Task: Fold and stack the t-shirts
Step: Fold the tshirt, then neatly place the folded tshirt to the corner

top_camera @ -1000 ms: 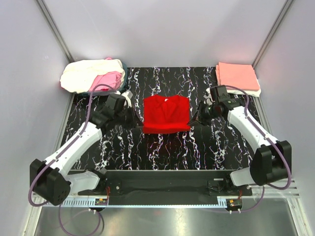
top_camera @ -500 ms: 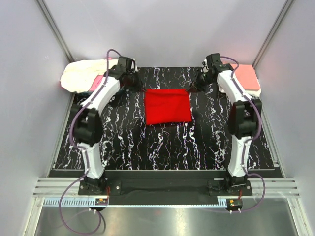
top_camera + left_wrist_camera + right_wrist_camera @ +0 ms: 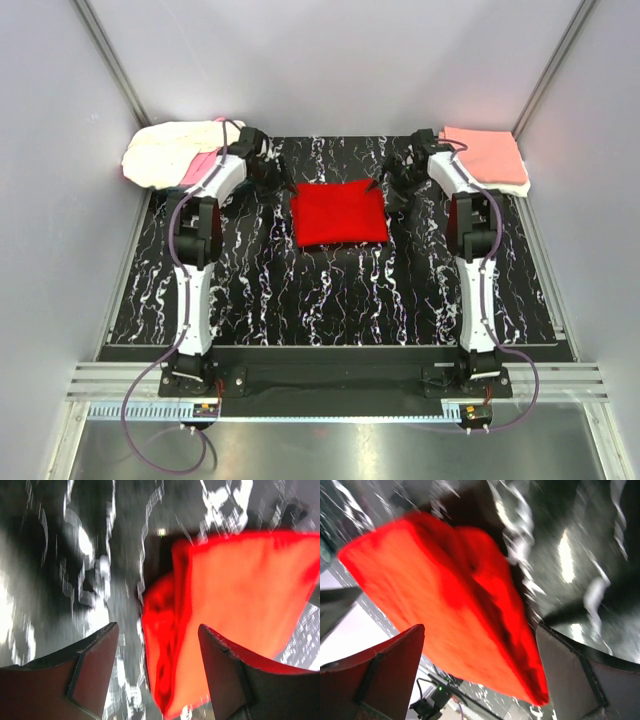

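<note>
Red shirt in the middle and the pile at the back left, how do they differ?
The red shirt is folded into a flat rectangle; the back-left pile is a rumpled heap. The red shirt is one colour; the pile mixes cream-white and pink. Both are soft cloth.

The work surface is a black tabletop with white marble-like veining; it fills the centre of the top view and shows bright glare patches in both wrist views. Plain pale grey panels enclose it — back wall at 12 o'clock, left wall at 9 o'clock, right wall at 3 o'clock — joined by a left corner post at 11 o'clock and a right corner post at 1 o'clock, both metal. At 6 o'clock a slotted aluminium rail runs along the near edge, with a brushed metal sheet below it; the lighting is even and diffuse.
</note>
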`<state>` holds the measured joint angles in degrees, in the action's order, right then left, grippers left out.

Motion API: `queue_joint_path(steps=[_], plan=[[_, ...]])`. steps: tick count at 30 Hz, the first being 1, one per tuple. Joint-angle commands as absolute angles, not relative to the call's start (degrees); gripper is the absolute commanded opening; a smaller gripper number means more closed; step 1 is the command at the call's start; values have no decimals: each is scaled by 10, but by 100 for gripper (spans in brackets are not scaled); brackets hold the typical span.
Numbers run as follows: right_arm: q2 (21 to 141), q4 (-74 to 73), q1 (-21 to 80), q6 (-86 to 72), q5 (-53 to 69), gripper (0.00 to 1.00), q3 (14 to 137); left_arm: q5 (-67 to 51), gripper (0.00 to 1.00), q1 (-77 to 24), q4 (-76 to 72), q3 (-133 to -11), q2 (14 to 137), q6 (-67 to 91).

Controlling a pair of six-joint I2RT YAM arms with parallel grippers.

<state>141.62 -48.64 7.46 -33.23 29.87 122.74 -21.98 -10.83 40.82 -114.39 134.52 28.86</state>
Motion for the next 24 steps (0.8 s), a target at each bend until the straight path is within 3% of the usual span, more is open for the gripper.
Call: queue_joint_path(steps=[1,4,11,18,19,21,22,23,24], plan=[[1328,-401,60,-337,321,100,1142,-209,70,-110,361,-1095,1228,277],[1313,-373,55,-333,327,100,1071,-213,70,-110,336,-1028,1187,276],[1353,-332,50,-313,342,100,1054,-236,65,-112,267,-867,1136,284],[1421,-258,80,-339,444,82,1048,-248,62,-128,158,-665,1042,302],[1426,-257,87,-339,451,77,1048,-248,61,-129,146,-642,1028,307],[1428,-234,96,-351,469,56,1042,-252,60,-131,122,-591,1018,313],[1427,-226,97,-357,472,42,1031,-252,58,-131,115,-576,1011,316],[1422,-206,95,-366,474,21,1025,-257,58,-132,107,-543,1006,318],[1420,-202,95,-368,476,14,1024,-264,57,-133,80,-526,1001,324]])
